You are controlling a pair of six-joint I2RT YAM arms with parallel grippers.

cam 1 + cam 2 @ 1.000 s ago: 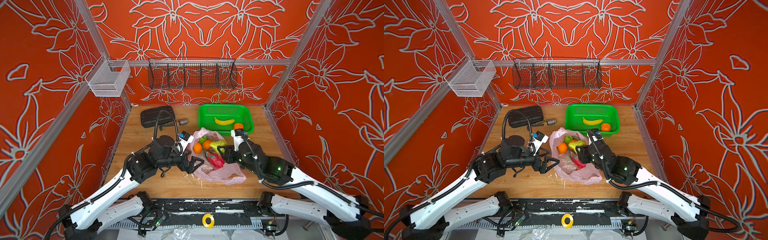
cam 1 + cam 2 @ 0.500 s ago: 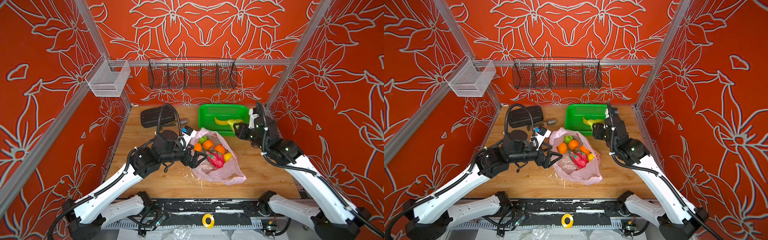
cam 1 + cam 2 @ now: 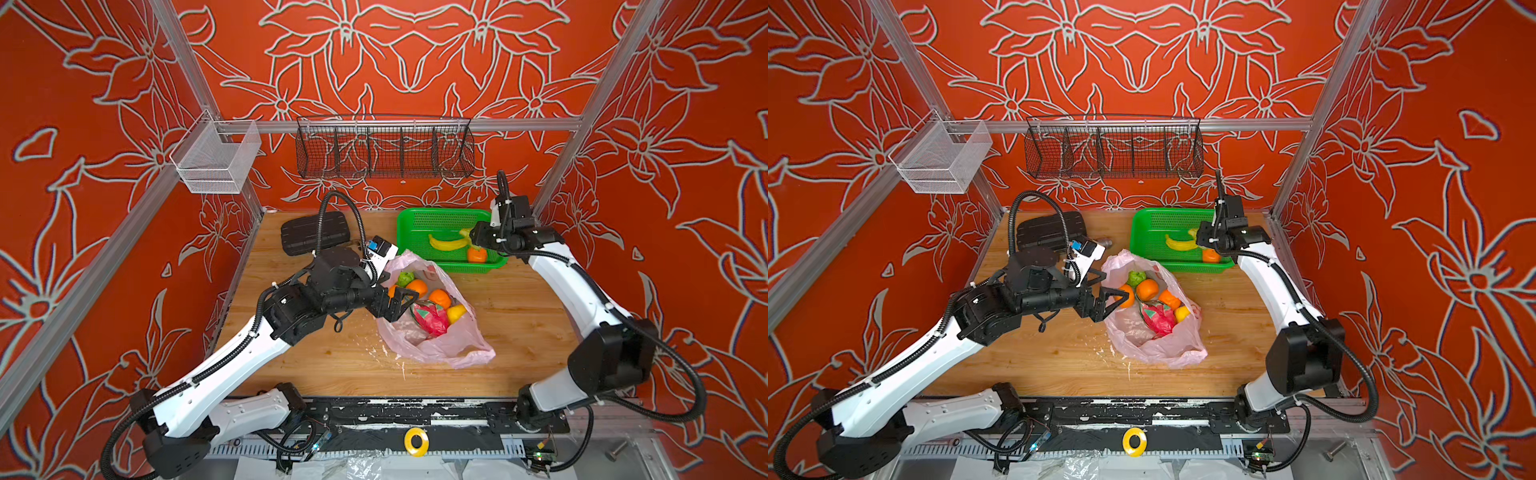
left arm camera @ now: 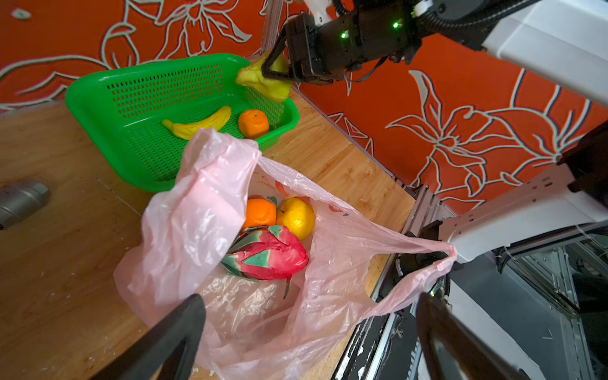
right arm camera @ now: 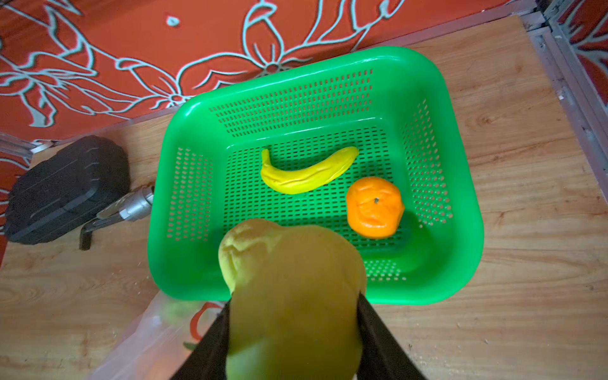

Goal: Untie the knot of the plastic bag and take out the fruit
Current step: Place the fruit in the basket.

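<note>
Yellow-green fruit (image 5: 292, 296) is clamped in right fingers (image 5: 378, 332) over the basket (image 5: 460, 197); left fingers (image 4: 177, 335) gape at the bag (image 4: 184, 230).

Bright even light, blurred close foreground.

No text, label or number can be read; the red print (image 5: 193, 324) on the plastic bag (image 4: 204, 210) is illegible.

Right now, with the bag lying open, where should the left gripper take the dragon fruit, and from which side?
Grip the dragon fruit across its middle, not its leafy tips. It lies on its side, uncovered, in the open pink bag, next to an orange and a yellow fruit. The open left gripper should probably come down through the bag's mouth, jaws spanning the short width.
</note>
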